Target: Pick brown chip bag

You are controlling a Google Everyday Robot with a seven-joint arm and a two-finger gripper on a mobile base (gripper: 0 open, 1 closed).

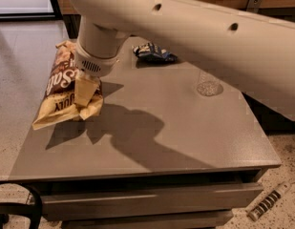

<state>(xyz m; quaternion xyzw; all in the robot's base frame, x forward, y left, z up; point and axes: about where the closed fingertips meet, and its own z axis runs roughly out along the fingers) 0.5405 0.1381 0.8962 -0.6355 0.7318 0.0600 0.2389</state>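
I am in the lifting step of the pick. My gripper (87, 98) is at the left side of the grey table (185, 137), down on the right edge of the brown chip bag (61, 87). One cream finger (85, 87) lies flat against the bag's face; the other is hidden behind the foil. The jaws look closed to a narrow gap with the bag's edge pinched and crumpled between them, so I judge that I have hold of it.

The bag hangs tilted, its "Salt" lettering running upward and its cream-yellow lower end drooping past the table's left edge. Its shadow falls apart from it on the tabletop, which suggests it is off the surface, or nearly so.

The next move calls for a straight, steady rise. The grip is on one edge only, so the bag may swing or slip if I jerk. The dark blue snack bag (154, 52) and the clear bottle (209, 86) sit well apart, out of my way.
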